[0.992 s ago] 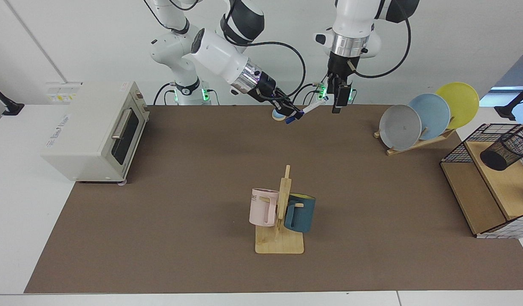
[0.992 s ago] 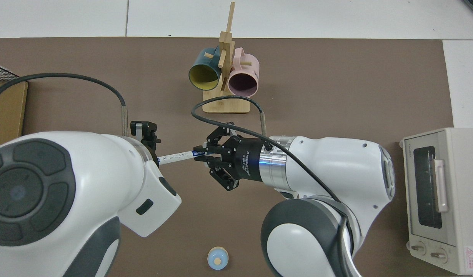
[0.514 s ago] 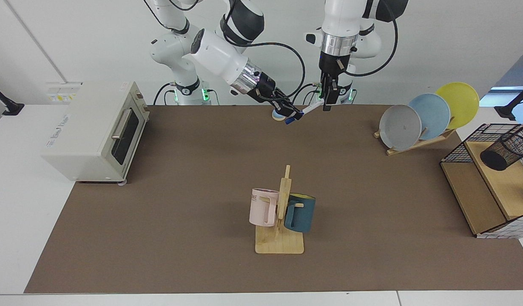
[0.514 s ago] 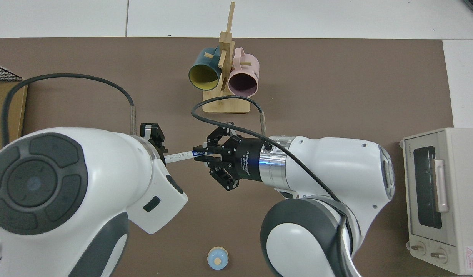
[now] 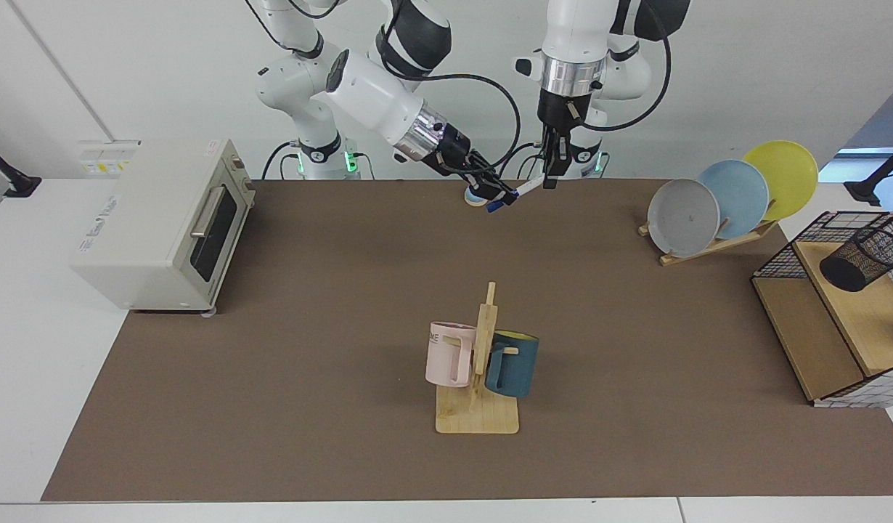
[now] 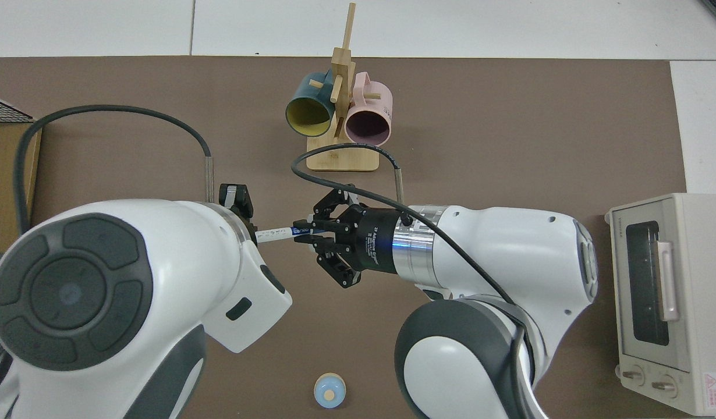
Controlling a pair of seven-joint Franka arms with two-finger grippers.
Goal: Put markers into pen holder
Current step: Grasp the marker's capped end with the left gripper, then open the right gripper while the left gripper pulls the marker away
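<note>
The marker (image 5: 526, 189) is held level above the far edge of the mat, its blue end inside my right gripper (image 5: 502, 199), which is shut on it. From above, the white barrel (image 6: 273, 234) juts out of the right gripper (image 6: 302, 231) toward the other arm. My left gripper (image 5: 549, 180) hangs straight down at the barrel's white end, shut on it, with one finger (image 6: 237, 199) at the side of the barrel and the rest hidden under the arm. The pen holder (image 5: 864, 260), a black mesh cup, lies tilted on the shelf at the facing view's right.
A wire-grid shelf (image 5: 817, 319) with wooden boards carries the holder. A plate rack (image 5: 730, 200) stands beside it, a mug tree (image 5: 479, 370) with two mugs mid-mat, a toaster oven (image 5: 163, 225) at the facing view's left. A small blue round object (image 6: 329, 391) lies below the grippers.
My left arm has shifted toward the right gripper and turned its wrist, bringing its gripper over the marker's white end. The right gripper and marker have stayed still.
</note>
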